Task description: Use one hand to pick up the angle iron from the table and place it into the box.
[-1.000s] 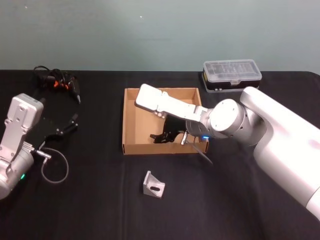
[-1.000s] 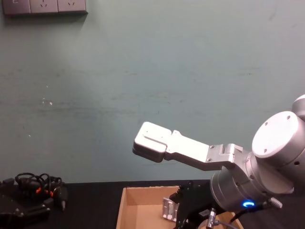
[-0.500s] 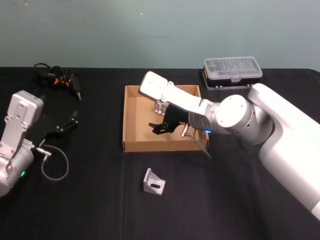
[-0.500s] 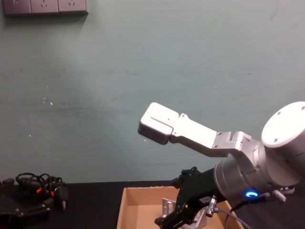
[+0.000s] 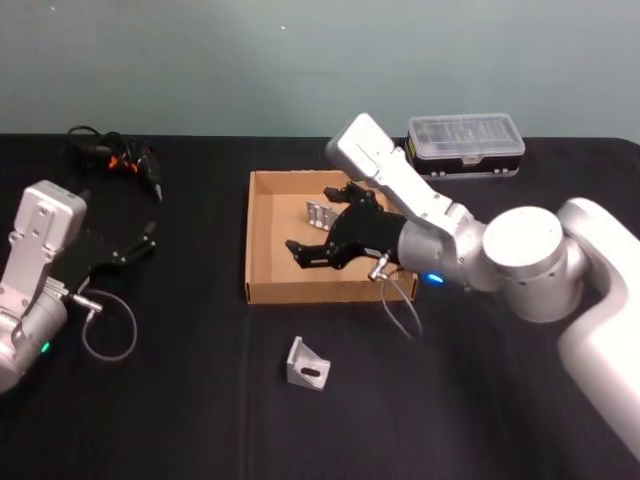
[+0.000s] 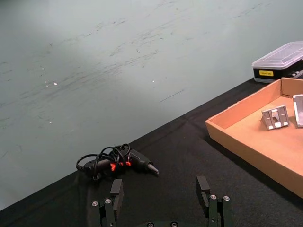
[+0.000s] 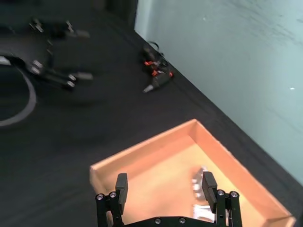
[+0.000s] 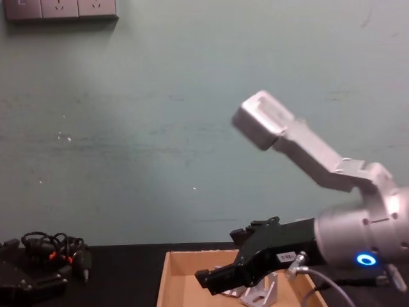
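Now rid of its load, the right gripper hangs over the box in the head view, jaws spread and holding nothing. Half a second ago it sat lower in the tray with the forearm lying across it. The angle iron rests on the cardboard floor near the far wall, apart from the fingers. A second angle iron waits on the table in front of the box, and the left gripper sits parked far to the left. From the left wrist view, the left gripper shows its jaws spread over bare tabletop, a cable bundle beyond it. The angle iron lies inside the box, beside another grey metal piece cut off at the picture's edge. From the right wrist view, the right gripper frames the box floor between parted fingers, the angle iron lying just past them. In the chest view the arm has swung up high, and the right gripper is lifted above the box rim with the angle iron left below. The release looks complete and the placement done, so the piece on the table would seem the next candidate.
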Controlling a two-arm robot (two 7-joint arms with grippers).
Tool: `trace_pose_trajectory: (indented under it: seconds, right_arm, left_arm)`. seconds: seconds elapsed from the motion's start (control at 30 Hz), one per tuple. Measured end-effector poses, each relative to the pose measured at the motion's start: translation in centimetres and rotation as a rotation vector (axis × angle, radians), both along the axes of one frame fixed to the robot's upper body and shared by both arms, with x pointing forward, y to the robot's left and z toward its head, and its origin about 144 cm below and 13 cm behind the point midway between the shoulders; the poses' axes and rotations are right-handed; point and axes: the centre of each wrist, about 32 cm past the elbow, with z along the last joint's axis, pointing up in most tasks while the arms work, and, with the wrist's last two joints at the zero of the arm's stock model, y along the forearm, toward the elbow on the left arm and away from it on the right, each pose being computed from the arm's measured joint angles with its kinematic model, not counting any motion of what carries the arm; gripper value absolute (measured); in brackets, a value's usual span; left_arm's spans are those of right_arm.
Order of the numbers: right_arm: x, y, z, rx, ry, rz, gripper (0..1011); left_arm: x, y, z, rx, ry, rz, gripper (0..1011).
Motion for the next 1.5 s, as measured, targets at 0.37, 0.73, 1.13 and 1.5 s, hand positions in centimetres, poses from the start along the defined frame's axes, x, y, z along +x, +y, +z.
trace_pose_trajectory:
  seconds: [0.37, 0.73, 1.13, 1.5]
  right_arm:
    - [-3.5, -3.2, 0.6, 0.129, 0.048, 0.047, 1000]
    - [-8.1, -6.0, 0.5, 0.099, 0.092, 0.125, 1000]
    - [-10.8, -5.5, -1.3, 0.105, 0.162, 0.168, 1000]
    - [-10.1, -3.8, -2.3, 0.094, 0.185, 0.168, 1000]
  left_arm:
    - [0.0, 0.0, 0.0, 0.000, 0.000, 0.000, 1011]
    - [0.0, 0.0, 0.0, 0.000, 0.000, 0.000, 1011]
    - [0.0, 0.0, 0.0, 0.000, 0.000, 0.000, 1011]
    - [0.0, 0.0, 0.0, 0.000, 0.000, 0.000, 1011]
